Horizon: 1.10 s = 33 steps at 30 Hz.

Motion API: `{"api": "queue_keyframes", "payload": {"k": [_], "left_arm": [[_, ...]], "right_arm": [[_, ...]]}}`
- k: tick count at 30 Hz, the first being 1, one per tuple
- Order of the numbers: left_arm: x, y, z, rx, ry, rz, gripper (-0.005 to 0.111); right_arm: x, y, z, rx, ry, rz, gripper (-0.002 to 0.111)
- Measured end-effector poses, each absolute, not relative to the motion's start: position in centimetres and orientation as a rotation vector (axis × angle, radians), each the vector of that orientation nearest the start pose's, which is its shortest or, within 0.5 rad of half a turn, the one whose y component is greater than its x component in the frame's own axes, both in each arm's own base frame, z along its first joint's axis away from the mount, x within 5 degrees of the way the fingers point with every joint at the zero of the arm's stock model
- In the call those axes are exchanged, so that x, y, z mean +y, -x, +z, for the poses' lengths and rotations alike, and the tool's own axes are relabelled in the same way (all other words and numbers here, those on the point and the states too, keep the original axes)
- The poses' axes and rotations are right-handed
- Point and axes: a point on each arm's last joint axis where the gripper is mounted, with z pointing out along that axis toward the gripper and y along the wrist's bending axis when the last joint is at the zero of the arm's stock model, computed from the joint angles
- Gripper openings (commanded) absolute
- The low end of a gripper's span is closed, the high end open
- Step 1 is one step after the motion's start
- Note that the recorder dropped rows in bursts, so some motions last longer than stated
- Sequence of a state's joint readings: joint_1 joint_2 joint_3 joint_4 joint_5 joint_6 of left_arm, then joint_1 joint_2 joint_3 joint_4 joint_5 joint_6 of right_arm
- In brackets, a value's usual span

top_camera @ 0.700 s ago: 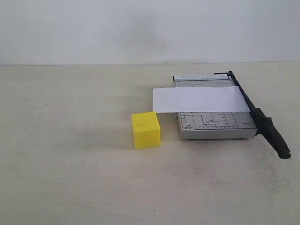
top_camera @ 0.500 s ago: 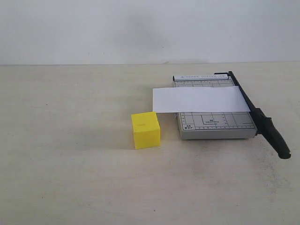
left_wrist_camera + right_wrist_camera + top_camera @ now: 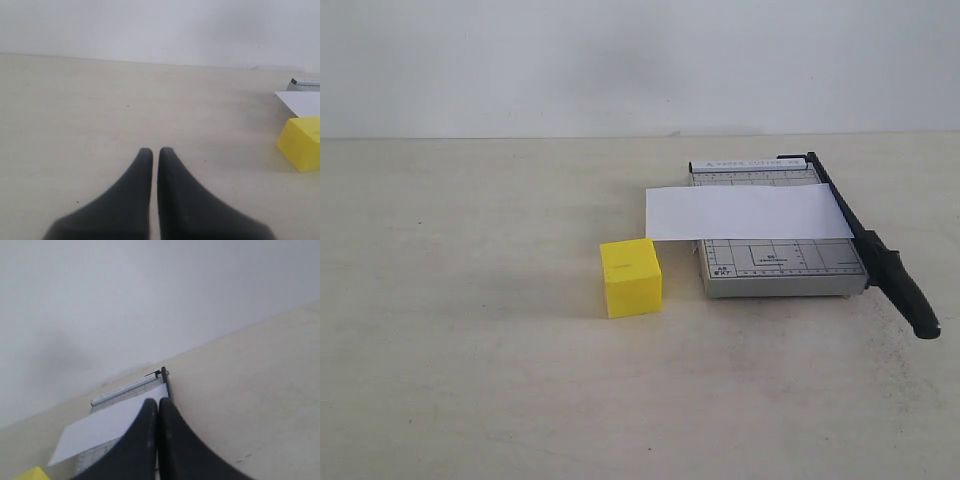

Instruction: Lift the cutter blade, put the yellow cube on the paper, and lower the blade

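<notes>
The grey gridded cutter board (image 3: 775, 268) lies right of centre, its black cutter blade (image 3: 865, 243) down flat along the right edge, thick handle (image 3: 910, 298) toward the front. The white paper (image 3: 745, 212) lies across the board, overhanging its left side. The yellow cube (image 3: 631, 277) stands on the table just left of the board. Neither arm shows in the exterior view. My left gripper (image 3: 155, 150) is shut and empty, the cube (image 3: 302, 143) off to one side. My right gripper (image 3: 158, 401) is shut and empty, with the paper (image 3: 102, 427) and the blade's hinge end (image 3: 163, 374) beyond it.
The beige table (image 3: 470, 330) runs back to a plain white wall (image 3: 620, 60). Only the cutter, the paper and the cube lie on it.
</notes>
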<state>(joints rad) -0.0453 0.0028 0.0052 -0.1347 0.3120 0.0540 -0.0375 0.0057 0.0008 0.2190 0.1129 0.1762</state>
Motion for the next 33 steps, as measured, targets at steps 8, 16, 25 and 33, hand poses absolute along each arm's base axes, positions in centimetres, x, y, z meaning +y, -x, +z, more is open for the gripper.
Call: {"api": "queue_keyframes", "payload": {"k": [8, 16, 25, 33], "left_arm": [[-0.6, -5.4, 18.3, 1.802, -0.003, -0.122, 0.005], [-0.6, -5.4, 18.3, 1.802, -0.003, -0.122, 0.005], [-0.6, -5.4, 18.3, 1.802, -0.003, -0.122, 0.005], [-0.6, -5.4, 18.3, 1.802, -0.003, -0.122, 0.005]], "right_arm": [[-0.2, -5.7, 21.3, 1.425, -0.464, 0.445, 0.014], [-0.2, -9.1, 31.1, 1.258, -0.138, 0.16, 0.04], [-0.4, -23.9, 34.6, 1.63, 0.041, -0.008, 0.047], [-1.5, -26.9, 27.3, 2.164, -0.125, -0.051, 0.047]]}}
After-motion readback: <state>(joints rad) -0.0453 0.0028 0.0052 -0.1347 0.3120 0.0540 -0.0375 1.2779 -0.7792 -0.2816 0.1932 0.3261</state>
